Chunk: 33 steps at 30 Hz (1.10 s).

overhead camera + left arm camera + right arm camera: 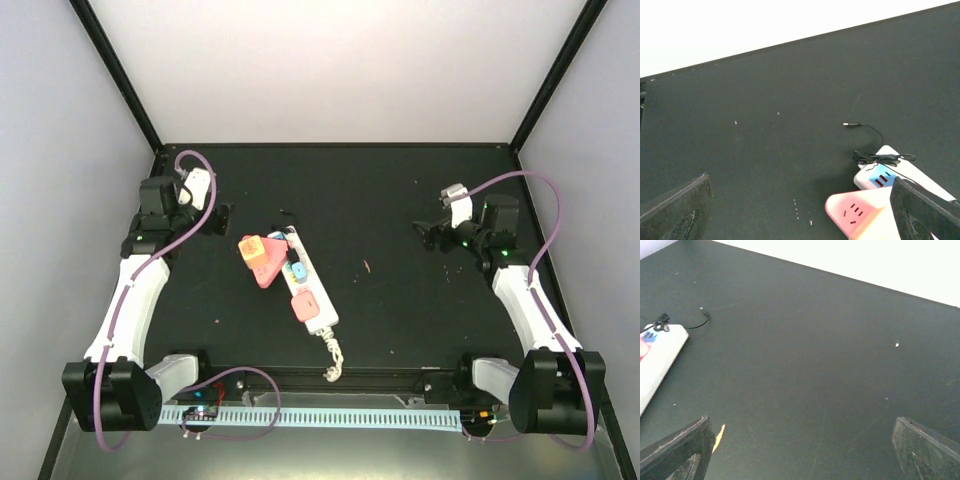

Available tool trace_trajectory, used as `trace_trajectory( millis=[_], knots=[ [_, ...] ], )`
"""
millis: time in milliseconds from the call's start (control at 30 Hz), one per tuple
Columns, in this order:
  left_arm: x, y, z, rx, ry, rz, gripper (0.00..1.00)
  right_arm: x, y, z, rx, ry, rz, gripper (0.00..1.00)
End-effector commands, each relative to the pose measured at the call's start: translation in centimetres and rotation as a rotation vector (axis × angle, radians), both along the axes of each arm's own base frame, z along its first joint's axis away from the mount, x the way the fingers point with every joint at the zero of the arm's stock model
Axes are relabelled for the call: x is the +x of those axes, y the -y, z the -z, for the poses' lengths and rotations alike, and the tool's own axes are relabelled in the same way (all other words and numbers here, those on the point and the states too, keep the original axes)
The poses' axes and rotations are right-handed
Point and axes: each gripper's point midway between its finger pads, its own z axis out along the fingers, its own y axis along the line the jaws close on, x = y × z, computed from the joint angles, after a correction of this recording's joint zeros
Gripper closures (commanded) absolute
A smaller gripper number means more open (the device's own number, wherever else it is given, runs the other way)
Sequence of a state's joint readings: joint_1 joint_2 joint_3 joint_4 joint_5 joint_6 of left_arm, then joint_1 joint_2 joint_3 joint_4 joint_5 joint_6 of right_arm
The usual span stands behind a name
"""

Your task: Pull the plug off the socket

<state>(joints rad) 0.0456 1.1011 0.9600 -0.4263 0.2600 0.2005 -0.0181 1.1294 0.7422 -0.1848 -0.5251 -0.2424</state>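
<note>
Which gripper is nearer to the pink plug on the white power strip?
Left. The left gripper hangs open close to the pink plug, a little beyond it and to its left. The right gripper, also open, is much farther away on the plug's right side.

Seen from above, a matte black tabletop [420, 310] fills a three-sided booth. Plain white panels form the back wall [340, 60], the left wall [50, 180] and the right wall [605, 180]. Black posts [115, 75] mark the rear corners, slanting outward in this view. Soft, even light falls across the surface and leaves only faint shadows. Pale specks and fine scratches dot the dark top. Along the near edge runs a pale slotted rail [340, 414], with a band of brushed grey metal [330, 455] below it.
</note>
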Motion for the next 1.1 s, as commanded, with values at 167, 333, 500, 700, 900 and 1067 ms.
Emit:
trace_trajectory(
  millis=[167,333,500,700,900,1067],
  knots=[
    [-1.7,1.2,-2.2,0.035,0.021,0.104,0.01,-0.7,-1.6,-1.0,0.097,-0.05,-0.083,0.0],
    [-3.8,2.8,-1.9,0.141,-0.02,0.292,0.01,-1.1,-2.4,-1.3,0.137,-0.067,-0.128,0.0],
    [-7.2,4.9,-1.3,0.347,0.01,0.492,0.01,-1.2,-2.5,-1.5,0.136,-0.066,-0.144,0.0],
    [-11.7,7.8,0.8,0.512,0.0,0.737,0.01,-1.1,-2.7,-1.1,0.135,-0.1,-0.158,0.0],
    [-15.7,10.3,4.8,0.649,-0.037,0.955,0.01,-0.8,-3.3,-0.5,0.146,-0.184,-0.21,0.0],
    [-18.4,12.6,8.0,0.77,-0.039,1.126,0.01,-0.5,-3.0,-0.3,0.139,-0.195,-0.195,0.0]
  ],
)
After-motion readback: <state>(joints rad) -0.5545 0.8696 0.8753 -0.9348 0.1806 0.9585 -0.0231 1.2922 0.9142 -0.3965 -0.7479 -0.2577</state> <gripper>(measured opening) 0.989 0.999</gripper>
